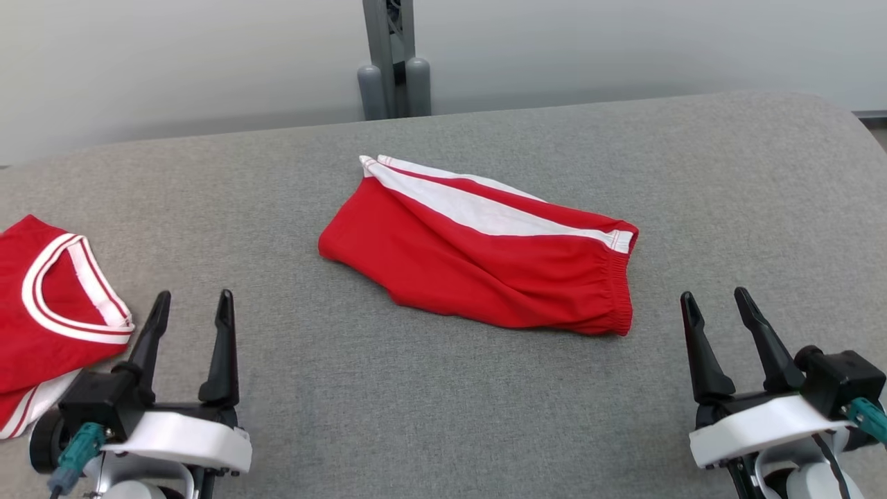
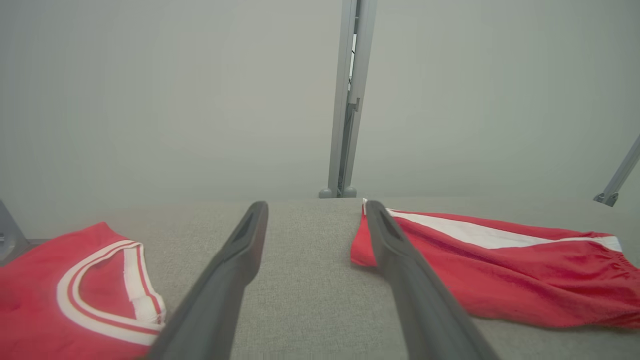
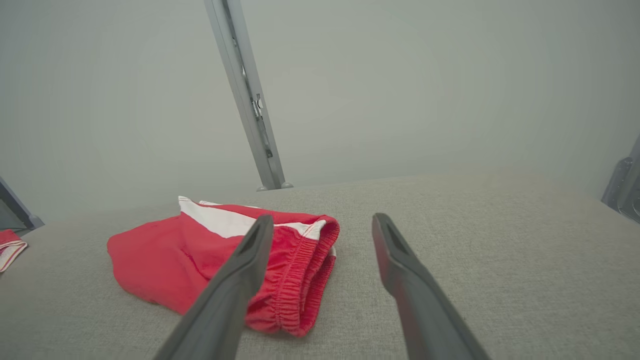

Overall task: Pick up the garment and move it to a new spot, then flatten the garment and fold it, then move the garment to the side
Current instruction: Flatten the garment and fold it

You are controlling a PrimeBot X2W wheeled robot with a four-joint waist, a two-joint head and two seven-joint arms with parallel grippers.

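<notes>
Between both open hands lie folded shorts (image 1: 485,256).

jersey (image 1: 43,360) partly off-frame (left edge)

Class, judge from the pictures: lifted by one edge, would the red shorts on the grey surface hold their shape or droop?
Probably droop: the red shorts lie in soft folds and creases. Likely light, being thin cloth. Pushed, they would probably bunch on the woven grey surface.
</notes>
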